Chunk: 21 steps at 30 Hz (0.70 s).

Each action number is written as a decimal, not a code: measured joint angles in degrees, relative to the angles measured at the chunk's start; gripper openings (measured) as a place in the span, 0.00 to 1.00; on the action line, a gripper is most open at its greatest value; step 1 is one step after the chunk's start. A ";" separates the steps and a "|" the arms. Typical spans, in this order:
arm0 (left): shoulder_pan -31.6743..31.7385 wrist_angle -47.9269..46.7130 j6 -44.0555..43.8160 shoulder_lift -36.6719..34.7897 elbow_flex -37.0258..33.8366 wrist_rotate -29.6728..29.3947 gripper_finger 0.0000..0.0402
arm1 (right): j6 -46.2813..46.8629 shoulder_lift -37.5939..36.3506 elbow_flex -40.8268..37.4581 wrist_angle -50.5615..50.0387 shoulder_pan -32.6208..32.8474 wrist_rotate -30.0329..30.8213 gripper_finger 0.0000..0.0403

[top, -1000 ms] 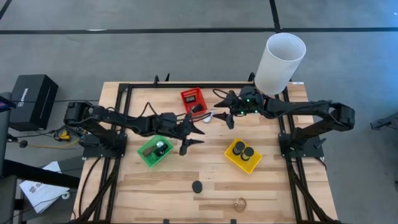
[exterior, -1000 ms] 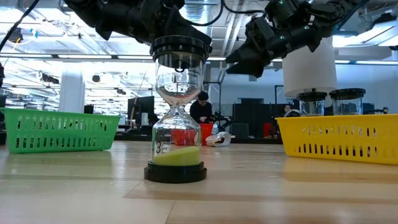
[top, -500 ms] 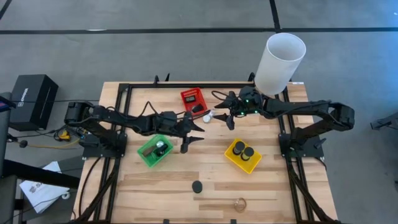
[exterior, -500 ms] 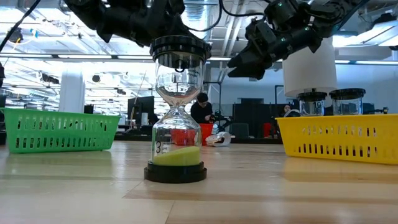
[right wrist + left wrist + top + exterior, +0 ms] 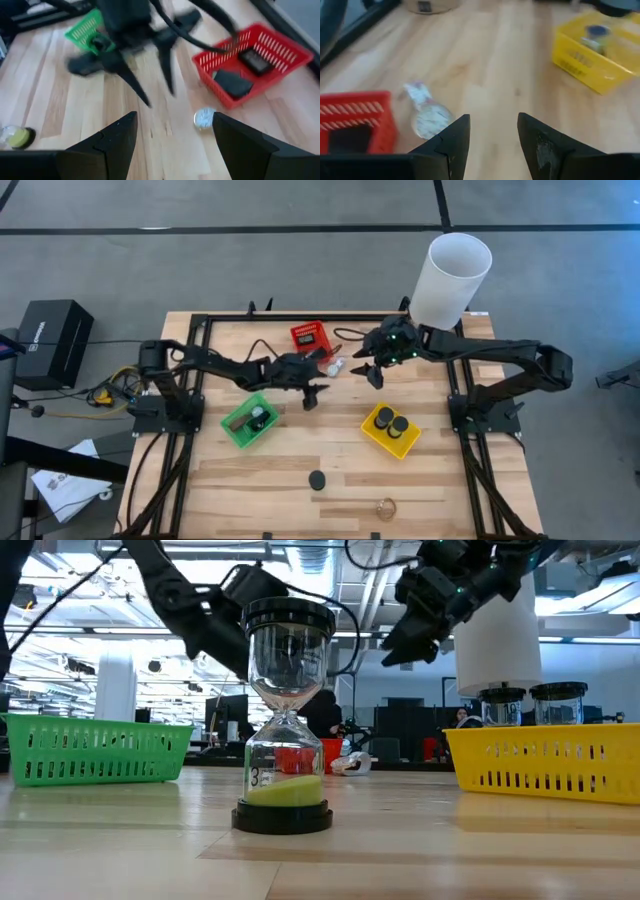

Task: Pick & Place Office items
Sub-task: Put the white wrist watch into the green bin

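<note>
That little silvery round piece on the tabletop (beside the red basket) lies between both empty, parted hands, left hand nearer than right hand.

The table is pale wood with a visible grain and a smooth, slightly satin finish, edged by a matt black metal frame. The red basket, green basket and yellow basket look like glossy moulded plastic with slotted walls, and the hourglass is clear, shiny glass or plastic between matt black caps, with yellow-green sand inside. The small round silvery piece beside the red basket gleams like metal or foil, the tall white cylinder is smooth and matt, and both arms are dark matt plastic or metal.
</note>
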 joint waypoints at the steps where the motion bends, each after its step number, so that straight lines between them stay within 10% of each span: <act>1: 0.65 0.46 0.07 0.86 0.74 -0.02 0.40 | -0.31 -0.18 0.39 0.02 0.00 -0.01 0.62; 21: 5.35 -0.99 0.95 5.45 1.79 -3.36 0.52 | -1.28 -5.34 2.96 -4.43 4.98 0.01 0.62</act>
